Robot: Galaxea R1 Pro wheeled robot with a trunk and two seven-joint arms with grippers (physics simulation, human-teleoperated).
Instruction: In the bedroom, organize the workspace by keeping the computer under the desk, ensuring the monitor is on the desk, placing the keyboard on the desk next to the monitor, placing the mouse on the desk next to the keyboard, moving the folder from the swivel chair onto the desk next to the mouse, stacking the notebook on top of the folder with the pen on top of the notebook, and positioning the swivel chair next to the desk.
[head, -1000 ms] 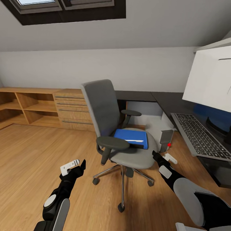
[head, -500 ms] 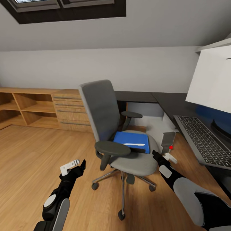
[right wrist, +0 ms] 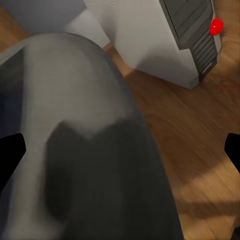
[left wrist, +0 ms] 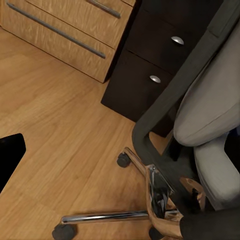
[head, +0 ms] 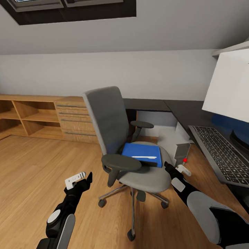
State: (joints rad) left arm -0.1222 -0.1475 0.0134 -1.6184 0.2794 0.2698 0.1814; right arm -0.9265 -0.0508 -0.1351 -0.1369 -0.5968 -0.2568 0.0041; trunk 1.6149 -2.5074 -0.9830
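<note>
The grey swivel chair (head: pixel 107 117) stands on the wood floor in front of the black desk (head: pixel 185 110). A blue folder (head: pixel 142 153) with a white strip on it lies flat on the chair's seat. The computer (head: pixel 177 147), with a red dot, sits on the floor under the desk and also shows in the right wrist view (right wrist: pixel 170 45). On the desk at the right are the keyboard (head: pixel 221 155) and the monitor (head: pixel 230 86), its white screen facing me. My left gripper (head: pixel 81 178) hangs open left of the chair. My right gripper (head: pixel 177 169) is open beside the seat's right edge (right wrist: pixel 90 145).
A low oak shelf-and-drawer unit (head: pixel 52 117) runs along the back wall at the left. Dark drawers (left wrist: pixel 150 75) sit behind the chair's chrome base (left wrist: pixel 155 200). Open wood floor (head: pixel 31 173) spreads to the left of the chair.
The whole picture has slid a little, so the monitor and keyboard sit further right: the camera has moved. Both grippers keep the same pose and stay open.
</note>
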